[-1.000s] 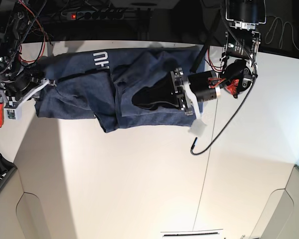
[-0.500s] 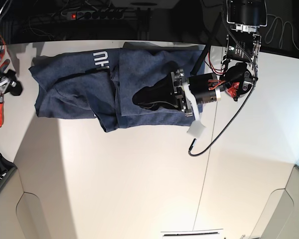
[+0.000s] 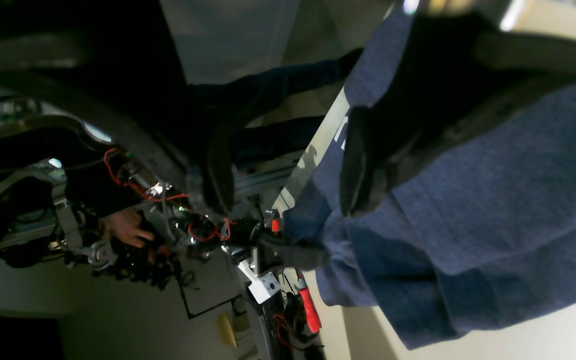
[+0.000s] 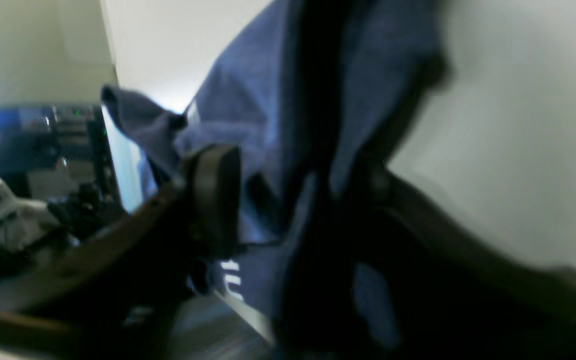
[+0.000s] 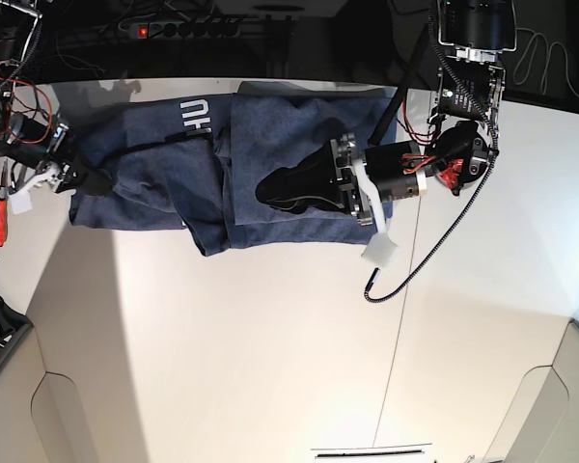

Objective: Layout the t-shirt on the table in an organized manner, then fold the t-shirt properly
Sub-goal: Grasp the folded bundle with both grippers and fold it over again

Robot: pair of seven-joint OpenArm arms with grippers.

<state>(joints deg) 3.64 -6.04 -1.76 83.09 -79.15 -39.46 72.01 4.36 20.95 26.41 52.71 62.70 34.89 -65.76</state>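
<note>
I see the t-shirt (image 5: 222,174) bunched along the desk's (image 5: 270,347) far edge. My left end effector (image 5: 285,188) hovers open over it. My right end effector (image 5: 72,177) is closing on its hem at the desk's left edge.

dark navy heathered cotton t-shirt (image 5: 270,164): soft matt cloth, finely flecked weave, white printed lettering | large white flat table (image 5: 232,347): smooth, faintly satin, hard surface
</note>
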